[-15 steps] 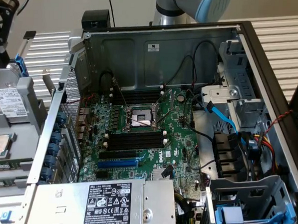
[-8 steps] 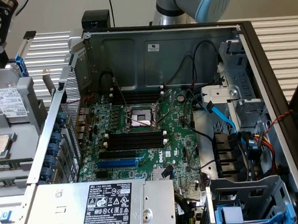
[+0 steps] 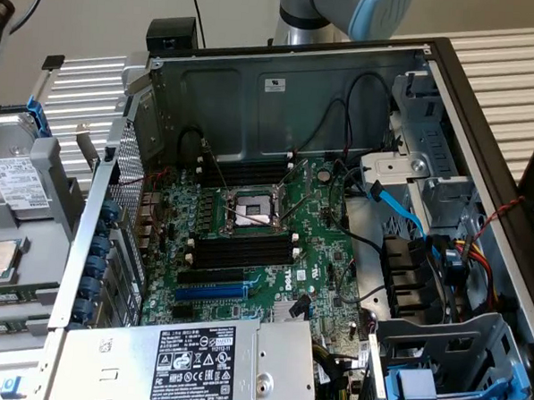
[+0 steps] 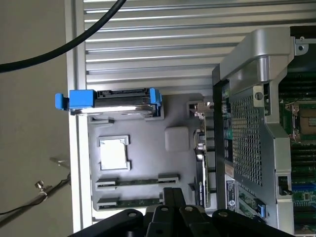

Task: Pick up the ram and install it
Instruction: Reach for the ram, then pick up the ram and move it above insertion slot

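Gripper [image 4: 173, 193] is pinched together with nothing in it, hovering over one end of the gray parts tray [image 4: 148, 158]. The ram [image 4: 132, 201] stands on edge in the tray holder closest to the fingers. It's a skinny green strip seen edge-on, with a second stick [image 4: 138, 182] one holder further along. I'd guess it's light and stiff but fragile, so pinch the flat faces mid-length.
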Tool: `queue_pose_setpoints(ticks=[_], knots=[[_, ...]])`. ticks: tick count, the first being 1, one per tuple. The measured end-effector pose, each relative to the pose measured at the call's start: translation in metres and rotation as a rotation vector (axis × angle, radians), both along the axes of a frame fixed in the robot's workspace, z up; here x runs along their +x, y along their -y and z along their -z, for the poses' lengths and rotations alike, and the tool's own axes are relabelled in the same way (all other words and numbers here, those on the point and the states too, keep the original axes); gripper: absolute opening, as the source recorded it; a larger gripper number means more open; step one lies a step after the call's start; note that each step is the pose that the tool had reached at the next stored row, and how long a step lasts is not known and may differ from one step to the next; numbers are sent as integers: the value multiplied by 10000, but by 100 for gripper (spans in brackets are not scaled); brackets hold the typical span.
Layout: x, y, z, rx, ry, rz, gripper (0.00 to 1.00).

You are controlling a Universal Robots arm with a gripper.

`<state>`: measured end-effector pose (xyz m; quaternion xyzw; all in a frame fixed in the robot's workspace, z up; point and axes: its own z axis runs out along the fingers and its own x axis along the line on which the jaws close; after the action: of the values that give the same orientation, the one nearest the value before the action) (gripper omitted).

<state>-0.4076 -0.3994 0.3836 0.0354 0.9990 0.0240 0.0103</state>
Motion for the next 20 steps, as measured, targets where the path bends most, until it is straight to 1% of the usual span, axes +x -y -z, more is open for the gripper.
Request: queue_pose_setpoints(ticks=[15,20], knots=[[-114,6,5,0,-1,0,11],[-122,6,5,0,0,-1,11]])
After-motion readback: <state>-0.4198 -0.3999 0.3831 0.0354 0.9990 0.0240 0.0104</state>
